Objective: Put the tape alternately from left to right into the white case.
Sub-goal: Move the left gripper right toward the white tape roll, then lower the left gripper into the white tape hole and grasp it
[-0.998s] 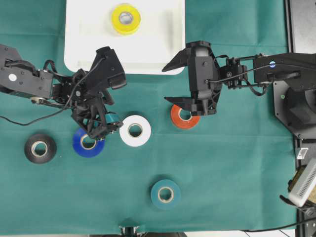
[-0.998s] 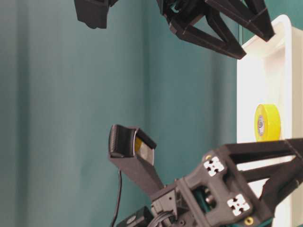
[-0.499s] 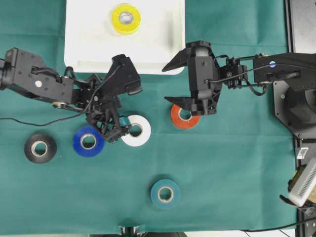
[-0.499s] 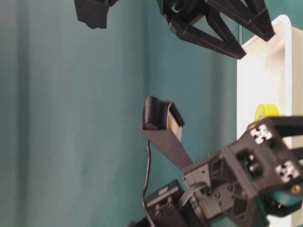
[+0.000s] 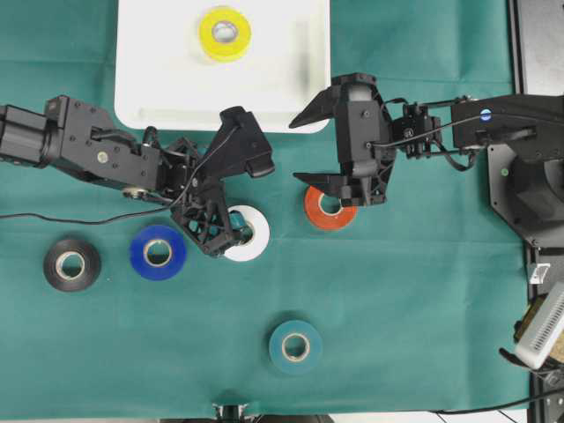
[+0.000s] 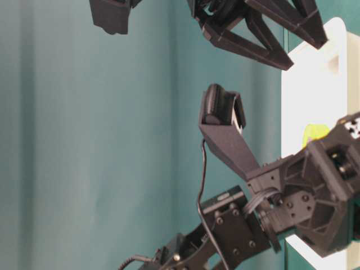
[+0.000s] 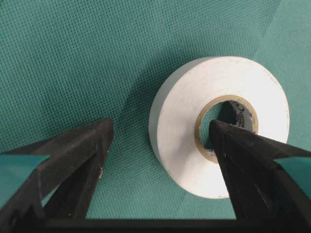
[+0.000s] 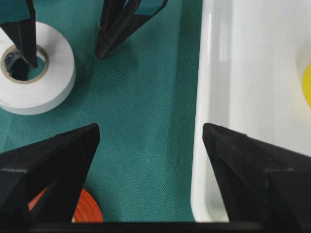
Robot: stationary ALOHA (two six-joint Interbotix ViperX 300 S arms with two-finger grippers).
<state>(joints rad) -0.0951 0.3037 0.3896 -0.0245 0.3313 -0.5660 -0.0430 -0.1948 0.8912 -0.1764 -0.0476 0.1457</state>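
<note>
The white roll (image 5: 245, 233) of tape lies flat on the green tabletop (image 5: 423, 300), below the white case (image 5: 159, 88). It looks light and stiff, a hard ring with a smooth side that could slip. A good place to hold it is across one wall of the ring, one finger in the hole and one outside. The left tool (image 5: 231, 201) is set just so: in the left wrist view one finger (image 7: 243, 160) dips into the pale core and the other (image 7: 73, 155) stands on the cloth beside the roll. Its fingers are wide apart and hold nothing yet.

The yellow roll (image 5: 225, 33) already sits in the case. The blue roll (image 5: 158, 253) lies just left of the white one, and the black roll (image 5: 71, 264) farther left. The red-orange roll (image 5: 329, 208) lies to the right, partly under the right tool (image 5: 322, 145), which hangs with its fingers apart and empty. The teal roll (image 5: 295, 346) is well apart, lower down. The right tool sits near the case's corner and could get in the way.
</note>
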